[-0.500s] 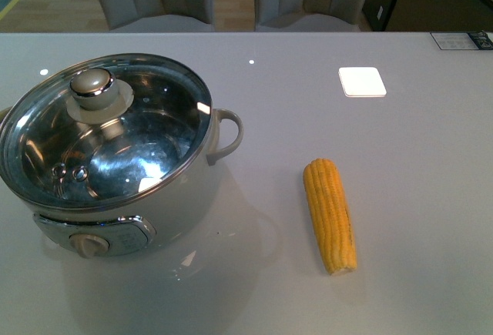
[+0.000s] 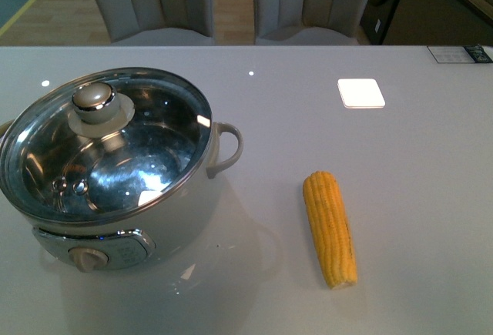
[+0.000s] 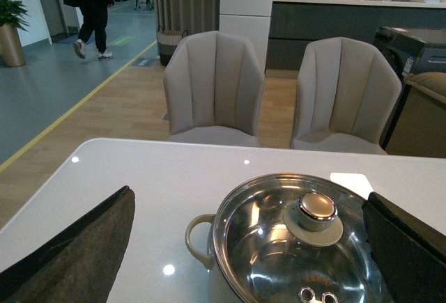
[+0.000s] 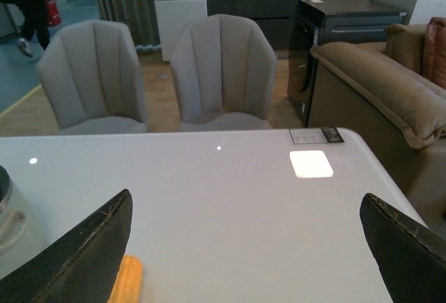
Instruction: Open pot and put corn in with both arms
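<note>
Ribbed tapered corn (image 2: 330, 229); glass-lidded pot (image 2: 108, 167)

You are getting bright, even light; white spots are glaring on the glossy surface (image 2: 416, 196) and the lid (image 2: 139, 158), and the corn (image 2: 330, 229) is casting a faint shadow.

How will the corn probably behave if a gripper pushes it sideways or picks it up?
The corn is round and tapered and lies on the glossy table, so a sideways push would likely roll it in a curve. It looks stiff, so it should not bend when lifted. Its bumpy kernels may help the grip, though the taper could let it slip.
</note>
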Action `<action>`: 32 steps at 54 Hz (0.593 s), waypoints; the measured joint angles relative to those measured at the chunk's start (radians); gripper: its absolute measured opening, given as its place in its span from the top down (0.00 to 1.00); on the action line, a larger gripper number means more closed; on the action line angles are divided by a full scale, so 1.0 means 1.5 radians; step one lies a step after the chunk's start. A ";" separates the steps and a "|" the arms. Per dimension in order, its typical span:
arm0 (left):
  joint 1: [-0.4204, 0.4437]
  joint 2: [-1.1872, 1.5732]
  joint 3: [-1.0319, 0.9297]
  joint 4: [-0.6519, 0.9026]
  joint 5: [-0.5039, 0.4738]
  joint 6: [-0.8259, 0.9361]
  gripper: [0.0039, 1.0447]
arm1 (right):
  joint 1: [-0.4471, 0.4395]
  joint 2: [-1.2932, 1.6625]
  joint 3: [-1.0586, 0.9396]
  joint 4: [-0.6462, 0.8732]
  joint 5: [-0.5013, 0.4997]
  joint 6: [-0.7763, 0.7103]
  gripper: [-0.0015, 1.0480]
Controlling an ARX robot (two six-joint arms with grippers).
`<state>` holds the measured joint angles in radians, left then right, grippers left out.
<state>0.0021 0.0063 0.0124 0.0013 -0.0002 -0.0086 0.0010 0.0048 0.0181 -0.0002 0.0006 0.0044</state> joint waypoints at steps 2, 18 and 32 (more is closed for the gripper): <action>0.000 0.000 0.000 0.000 0.000 0.000 0.06 | 0.000 0.000 0.000 0.000 0.000 0.000 0.08; 0.034 0.101 0.054 -0.158 0.151 -0.136 0.06 | 0.000 0.000 0.000 0.000 -0.001 0.000 0.08; -0.021 0.274 0.087 -0.016 0.112 -0.203 0.06 | 0.000 0.000 0.000 0.000 -0.001 0.000 0.08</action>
<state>-0.0299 0.4171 0.1425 -0.0231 0.1684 -0.3130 0.0006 0.0048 0.0181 -0.0002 -0.0002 0.0044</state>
